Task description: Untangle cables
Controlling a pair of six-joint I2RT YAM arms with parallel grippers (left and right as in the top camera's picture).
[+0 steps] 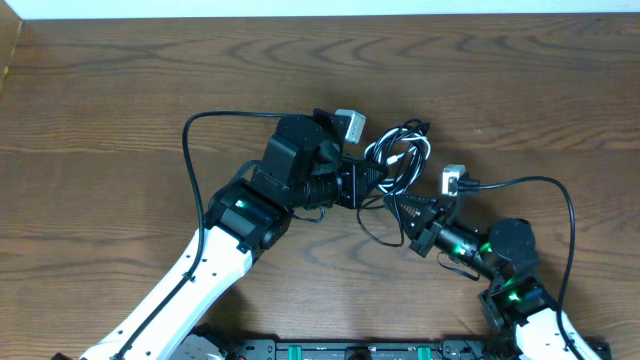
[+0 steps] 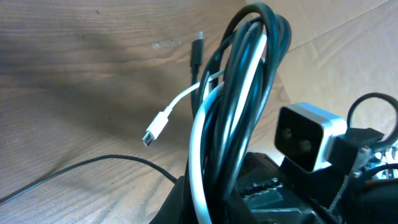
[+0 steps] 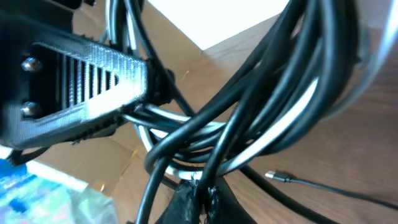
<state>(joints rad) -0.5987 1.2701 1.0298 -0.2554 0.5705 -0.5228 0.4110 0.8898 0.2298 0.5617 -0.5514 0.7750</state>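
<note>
Tangled cables (image 2: 239, 93) in left pincer (image 1: 377, 181) and right pincer (image 1: 399, 206)

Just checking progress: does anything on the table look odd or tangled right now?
Yes: the cables form one knotted black-and-white bundle, gripped by the left fingers and right fingers. A white plug dangles loose.
</note>
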